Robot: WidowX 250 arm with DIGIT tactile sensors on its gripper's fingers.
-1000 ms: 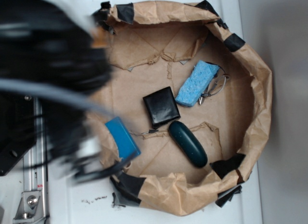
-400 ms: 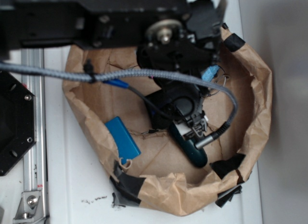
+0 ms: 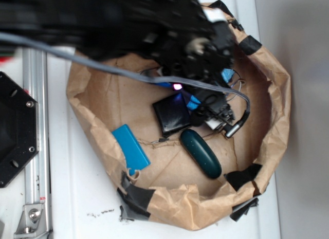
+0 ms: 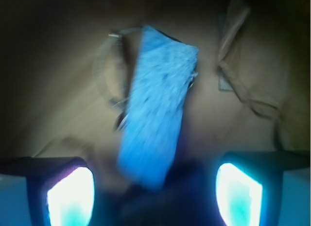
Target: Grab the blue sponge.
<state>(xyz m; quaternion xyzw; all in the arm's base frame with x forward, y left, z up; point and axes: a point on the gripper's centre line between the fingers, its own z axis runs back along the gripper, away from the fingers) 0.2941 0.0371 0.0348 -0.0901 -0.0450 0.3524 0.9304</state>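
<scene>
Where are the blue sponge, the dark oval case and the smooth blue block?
blue sponge (image 4: 158, 114): wrist view, middle of its speckled top face.
dark oval case (image 3: 201, 153): exterior view, centre of its rounded top.
smooth blue block (image 3: 131, 147): exterior view, middle of its flat face.

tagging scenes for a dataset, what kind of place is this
Probably a lab robot test bench, not a home. A makeshift brown paper bin patched with black tape sits on a white tabletop, holding mixed objects such as a blue sponge and a teal case, beside a metal rail.
</scene>
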